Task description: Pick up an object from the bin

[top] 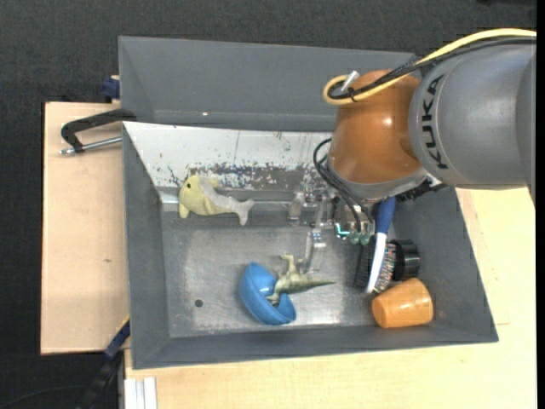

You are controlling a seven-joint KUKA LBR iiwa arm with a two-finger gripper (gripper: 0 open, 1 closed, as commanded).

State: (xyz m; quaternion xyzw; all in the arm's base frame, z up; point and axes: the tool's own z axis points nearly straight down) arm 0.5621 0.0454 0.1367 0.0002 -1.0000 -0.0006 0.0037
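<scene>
From my console, the gripper [309, 261] hung low over the middle of the grey metal bin [213, 258]. Its tip was just above a small olive-green plastic toy animal with a long thin tail [295, 285], and I could not tell whether the tool was spread or pressed together. The toy lay toward the front of the bin, leaning on a rounded blue plastic shell [260, 298] and touching it. I judged the toy light and stiff. Its thin limbs and tail would probably twist out of a grip, so the thicker body, pinched across its narrow width, looked the better place to take hold. The blue shell seemed smooth and curved, likely to rock or slide if nudged, which could carry the toy off line. Well apart, against the back wall, lay a yellow fish-shaped toy [197, 196]. To the right were a blue-handled brush with black bristles [375, 262], a black cylindrical piece [407, 258] and an orange plastic cup [402, 305] on its side.
</scene>
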